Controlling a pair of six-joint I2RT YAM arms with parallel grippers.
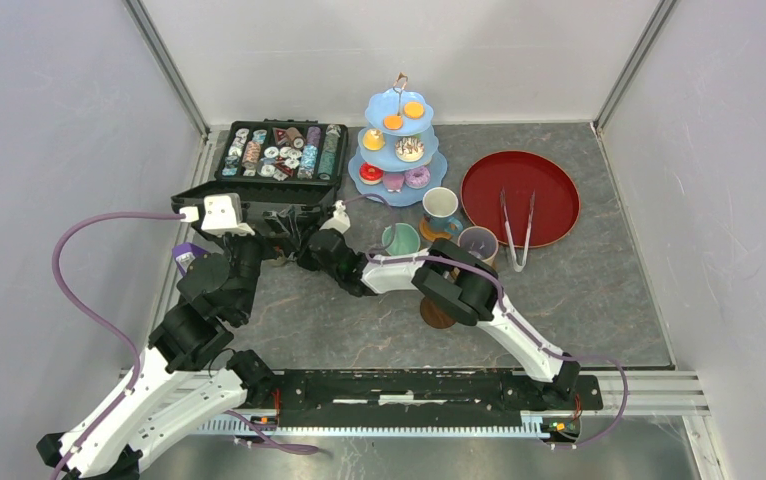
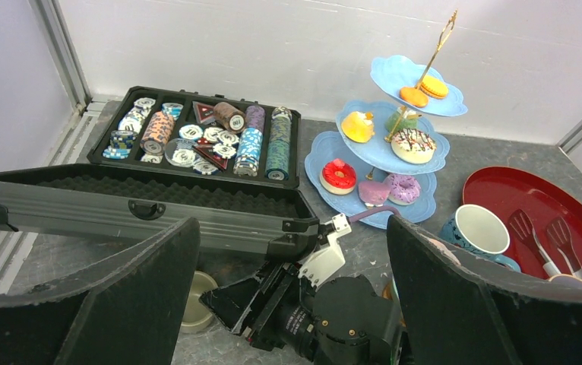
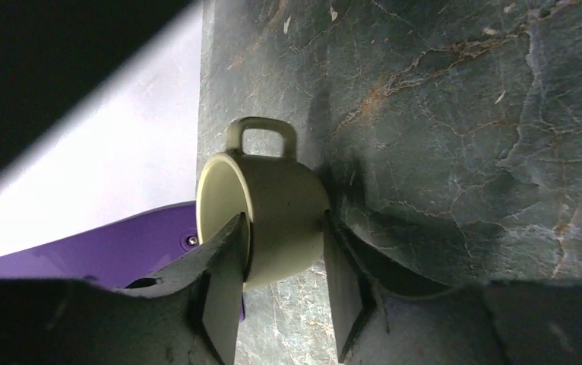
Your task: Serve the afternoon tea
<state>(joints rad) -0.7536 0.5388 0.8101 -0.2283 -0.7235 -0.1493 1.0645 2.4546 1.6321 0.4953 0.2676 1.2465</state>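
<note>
The small olive mug (image 3: 280, 198) stands on the table by the open black case's lid (image 2: 121, 205); it also shows in the left wrist view (image 2: 195, 300). My right gripper (image 3: 284, 228) is closing on it, one finger at the rim and one at the base. In the top view the right gripper (image 1: 297, 253) hides the mug. My left gripper (image 2: 292, 304) is open and empty, just behind the right wrist. The pale-blue stand (image 1: 438, 163) holds pastries. The mint mug (image 1: 400, 238), white-and-blue mug (image 1: 441, 207) and pink-purple mug (image 1: 478, 243) stand near it. A brown coaster (image 1: 437, 316) lies under the right arm.
The black case (image 1: 281, 152) of poker chips sits at the back left, its lid lying open toward the arms. A red tray (image 1: 544, 190) with metal tongs (image 1: 517, 230) is at the right. Grey walls close in the table on three sides.
</note>
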